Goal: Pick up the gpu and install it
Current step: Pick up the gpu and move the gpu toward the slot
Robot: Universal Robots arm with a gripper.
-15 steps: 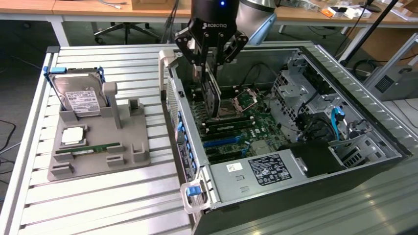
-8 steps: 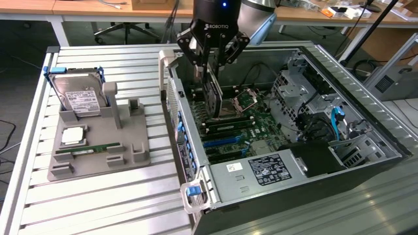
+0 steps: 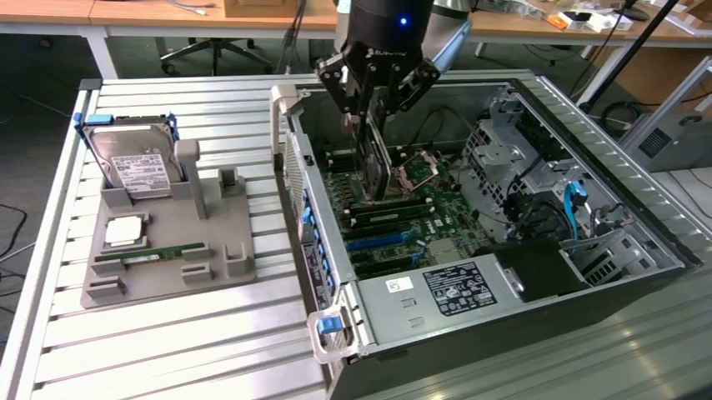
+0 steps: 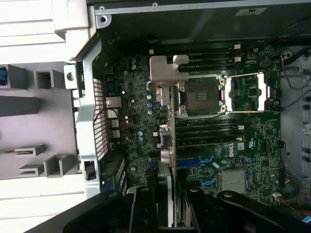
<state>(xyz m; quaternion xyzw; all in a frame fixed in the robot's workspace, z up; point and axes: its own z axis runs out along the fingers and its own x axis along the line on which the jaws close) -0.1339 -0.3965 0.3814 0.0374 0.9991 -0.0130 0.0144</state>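
The gpu (image 3: 376,162) hangs on edge inside the open computer case (image 3: 300,192), its lower edge just above the green motherboard (image 3: 445,217) near the memory slots. My gripper (image 3: 374,112) is shut on its upper edge. In the wrist view the gpu (image 4: 169,141) shows edge-on, with its silver bracket (image 4: 167,73) out ahead beside the open processor socket (image 4: 201,97). The black fingers (image 4: 146,208) of my gripper (image 4: 170,206) clamp it from both sides.
On the exterior view's left a grey fixture (image 3: 167,275) holds a silver hard drive (image 3: 133,171), a processor chip (image 3: 122,232) and a green memory stick (image 3: 150,252). Blue expansion slots (image 3: 384,242), a power supply (image 3: 456,292) and drive cages (image 3: 523,158) crowd the case.
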